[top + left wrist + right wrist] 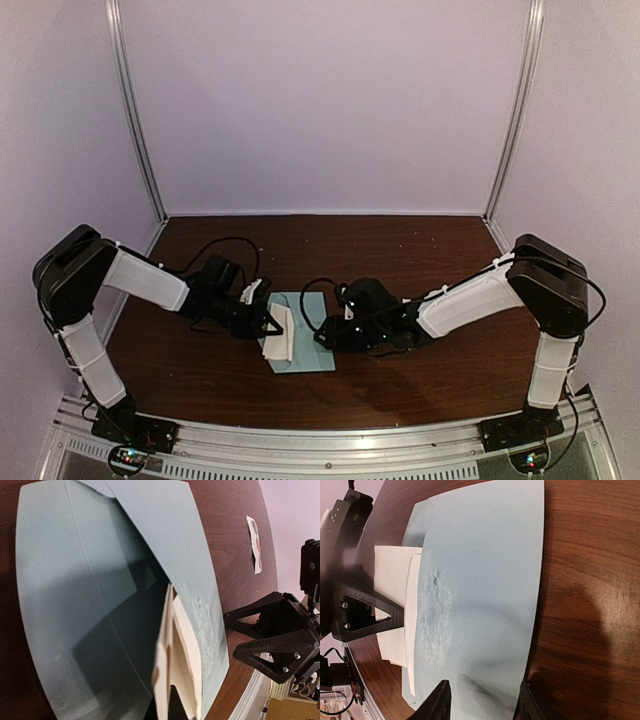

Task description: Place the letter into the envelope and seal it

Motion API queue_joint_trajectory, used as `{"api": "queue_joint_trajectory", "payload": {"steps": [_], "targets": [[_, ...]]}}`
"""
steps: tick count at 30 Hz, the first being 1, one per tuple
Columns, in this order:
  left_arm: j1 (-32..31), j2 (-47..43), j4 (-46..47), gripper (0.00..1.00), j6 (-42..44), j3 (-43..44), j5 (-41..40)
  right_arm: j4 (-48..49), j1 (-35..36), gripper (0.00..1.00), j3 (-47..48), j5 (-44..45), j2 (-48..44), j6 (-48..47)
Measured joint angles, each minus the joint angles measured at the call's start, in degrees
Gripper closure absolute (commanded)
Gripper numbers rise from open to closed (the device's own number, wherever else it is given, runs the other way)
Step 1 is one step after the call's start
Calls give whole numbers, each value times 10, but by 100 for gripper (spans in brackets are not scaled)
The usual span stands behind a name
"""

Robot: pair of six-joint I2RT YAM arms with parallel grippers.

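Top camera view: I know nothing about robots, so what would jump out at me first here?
A light blue envelope lies flat in the middle of the dark wooden table. The left end effector is shut on a folded cream letter, whose edge is tucked under the blue paper at the envelope's left side. The right end effector hangs open over the envelope's right side.

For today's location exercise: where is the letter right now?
Top view, centre of the table: the letter is pinched in the left gripper, partly slipped under the left side of the envelope.
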Motion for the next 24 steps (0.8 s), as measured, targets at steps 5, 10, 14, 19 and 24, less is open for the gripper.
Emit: {"api": "queue_joint_trajectory", "payload": {"steps": [5, 10, 14, 19, 24], "targets": [[-5, 0, 15, 100, -17, 0, -3, 0, 1, 54, 0, -5, 0, 3], [-15, 0, 29, 100, -28, 1, -6, 0, 2, 53, 0, -12, 0, 5], [-16, 0, 26, 89, -27, 9, -12, 0, 4, 54, 0, -12, 0, 5], [-16, 0, 14, 74, -14, 28, -23, 0, 6, 53, 0, -12, 0, 5], [-16, -7, -28, 61, 16, 43, -50, -2, 6, 52, 0, -6, -1, 5]]}}
